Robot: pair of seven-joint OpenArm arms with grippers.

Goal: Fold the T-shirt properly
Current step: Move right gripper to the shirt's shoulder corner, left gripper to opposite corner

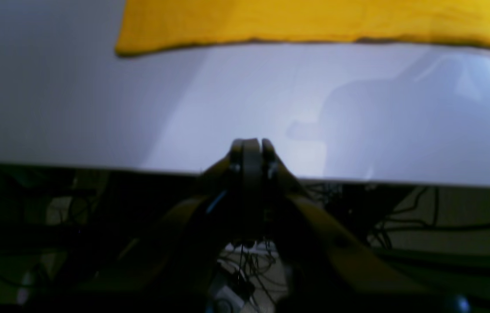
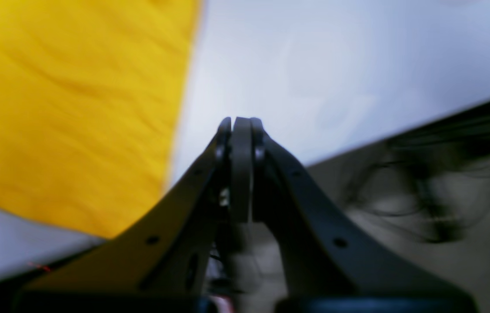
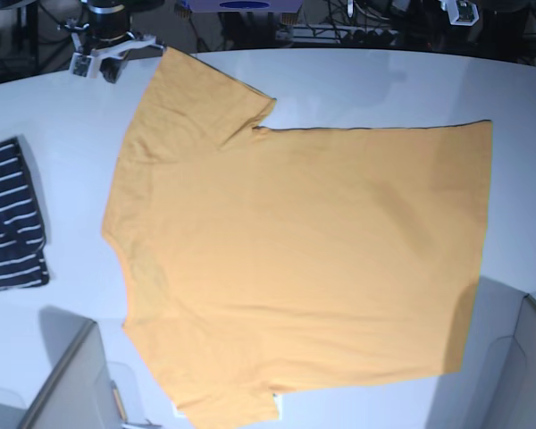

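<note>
Shirt (image 3: pixel 304 259) spread flat on table (image 3: pixel 384 80), no fold made yet; starting step. Left gripper (image 1: pixel 251 145) clenched, empty, shirt hem well ahead of its jaws. Right gripper (image 2: pixel 240 126) clenched, empty, shirt just left of its jaws. Next: open both, reach an edge, pinch.

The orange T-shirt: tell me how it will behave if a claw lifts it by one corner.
The T-shirt lies flat with soft wrinkles, so it is probably floppy and would drape and sag. It covers much of the table, so a single pinch would likely drag the rest along. The thin cloth looks light.
</note>
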